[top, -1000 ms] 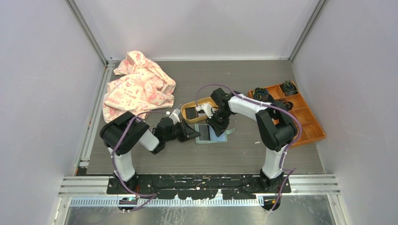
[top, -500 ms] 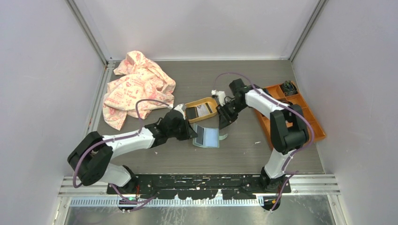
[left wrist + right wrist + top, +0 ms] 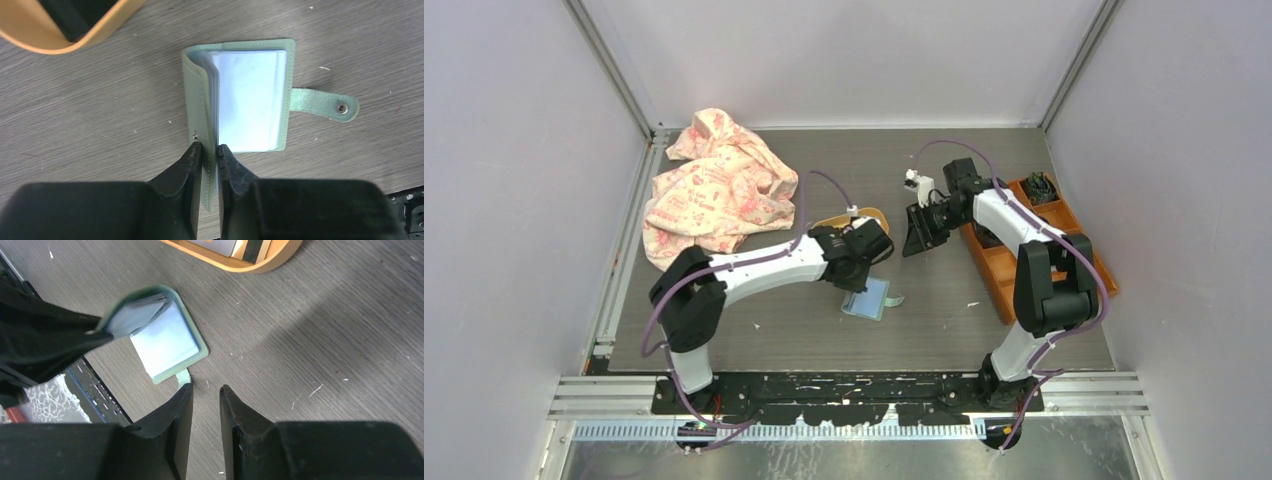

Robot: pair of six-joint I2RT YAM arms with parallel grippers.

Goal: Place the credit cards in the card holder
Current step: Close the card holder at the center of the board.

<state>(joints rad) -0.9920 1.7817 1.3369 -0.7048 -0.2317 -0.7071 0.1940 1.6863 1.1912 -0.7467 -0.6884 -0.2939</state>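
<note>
Bright even light, soft shadows, card holder slightly blurred

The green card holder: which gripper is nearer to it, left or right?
Left. The left gripper grips the card holder by its raised cover; the right gripper hangs apart from it.

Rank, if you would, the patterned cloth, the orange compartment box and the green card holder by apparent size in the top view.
1. patterned cloth, largest
2. orange compartment box, partly covered by the right arm
3. card holder, clearly smallest
</note>
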